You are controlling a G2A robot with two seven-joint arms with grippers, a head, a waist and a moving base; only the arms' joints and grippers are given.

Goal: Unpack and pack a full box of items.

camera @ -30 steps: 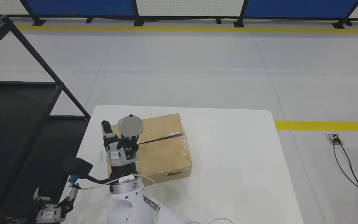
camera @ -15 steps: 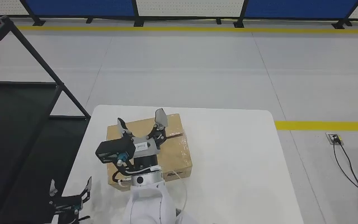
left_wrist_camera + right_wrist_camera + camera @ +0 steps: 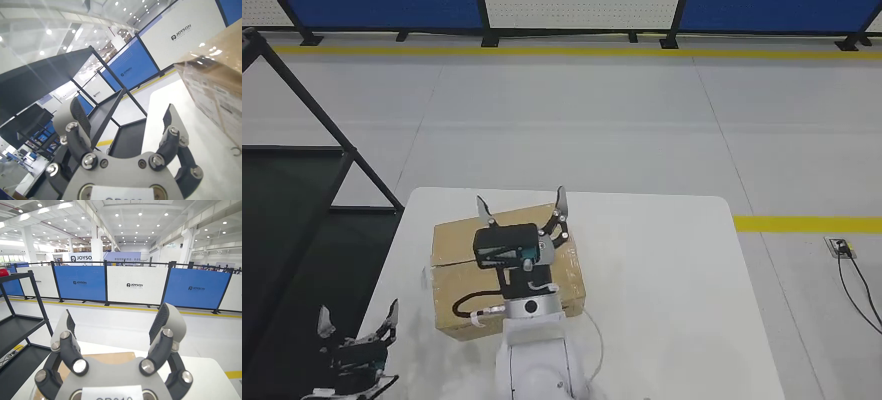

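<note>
My right tool (image 3: 521, 205) hangs wide open above the taped cardboard box (image 3: 454, 262) near the worktop's (image 3: 672, 290) left edge, my left tool (image 3: 358, 318) equally wide beside that edge.

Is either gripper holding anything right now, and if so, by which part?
Nothing is held. The right gripper is open over the taped brown cardboard box; the left gripper is open beside the white table.

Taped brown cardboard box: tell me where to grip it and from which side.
Probably its two opposite end walls, one hand pressing in from each side. The taped brown cardboard box lies flat with flaps shut, no rim or handle, and looks wider than the open right hand above it.
</note>
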